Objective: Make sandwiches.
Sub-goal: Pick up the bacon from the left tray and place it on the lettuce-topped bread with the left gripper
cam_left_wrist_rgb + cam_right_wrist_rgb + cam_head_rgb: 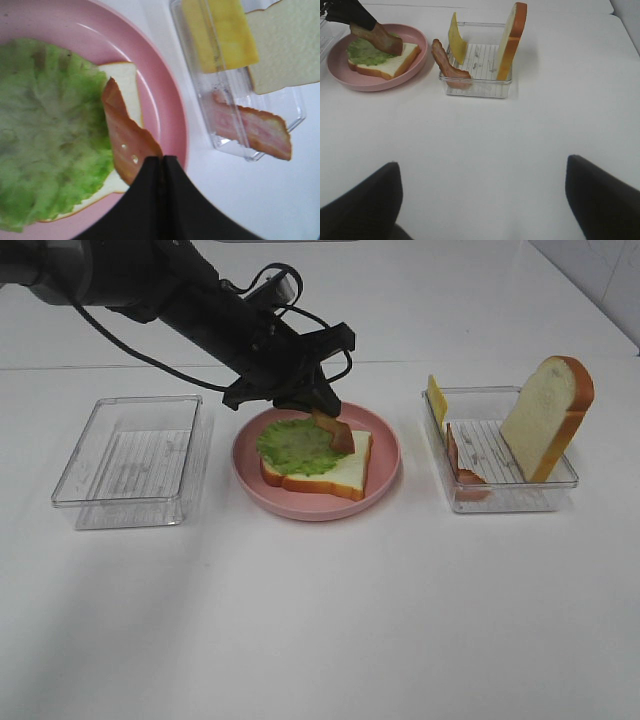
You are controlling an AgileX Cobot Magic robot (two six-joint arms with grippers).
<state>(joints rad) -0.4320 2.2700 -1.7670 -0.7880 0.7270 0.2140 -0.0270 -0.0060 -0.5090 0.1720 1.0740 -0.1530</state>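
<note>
One bacon strip [334, 431] hung clenched in the left pincer [316, 406]; it needed laying flat, centred on the lettuce [297, 447], before release. The right pincer [482, 200] gaped empty.

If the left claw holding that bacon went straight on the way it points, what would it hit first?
Probably the bread slice on the pink plate, at the edge of the lettuce: the left gripper, shut on the bacon strip, points down there. Depth is unclear.

Left arm [150, 288] extended low.
Left gripper [322, 408] pinched shut on bacon strip [336, 432]; right gripper [480, 165] jaws wide apart.
</note>
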